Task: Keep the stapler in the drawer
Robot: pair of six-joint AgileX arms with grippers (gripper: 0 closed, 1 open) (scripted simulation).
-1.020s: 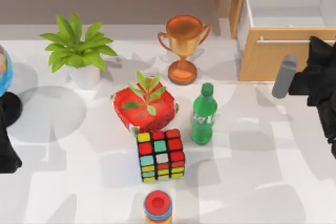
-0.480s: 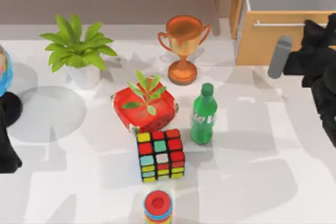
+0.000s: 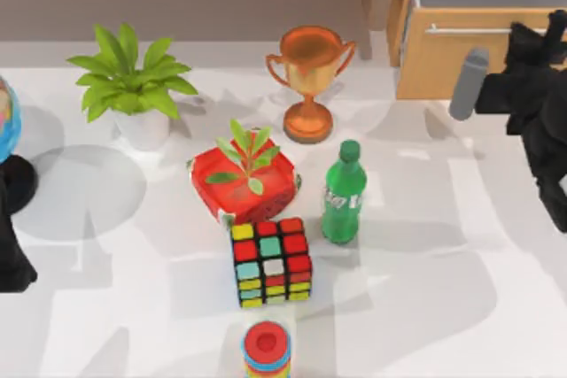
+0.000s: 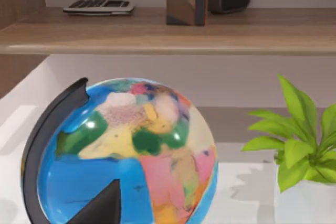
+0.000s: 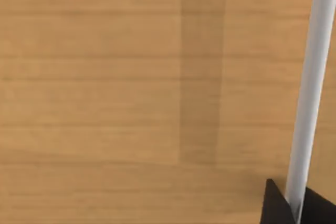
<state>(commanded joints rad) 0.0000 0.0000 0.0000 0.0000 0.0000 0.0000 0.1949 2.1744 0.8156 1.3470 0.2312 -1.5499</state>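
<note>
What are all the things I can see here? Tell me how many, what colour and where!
drawer: 1, light wood with a silver handle, top right, nearly shut
trophy: 1, bronze, back middle
potted plant: 1, green in a white pot, back left
red box: 1, red with a green sprig on top, centre
bottle: 1, green, right of the red box
cube: 1, many colours, in front of the red box
ring stack: 1, red on top, front edge
globe: 1, blue with many colours, far left
shelf: 1, wood, at the back, carrying a keyboard and dark boxes
left claw: black, by the globe
right claw: black, at the drawer handle
</note>
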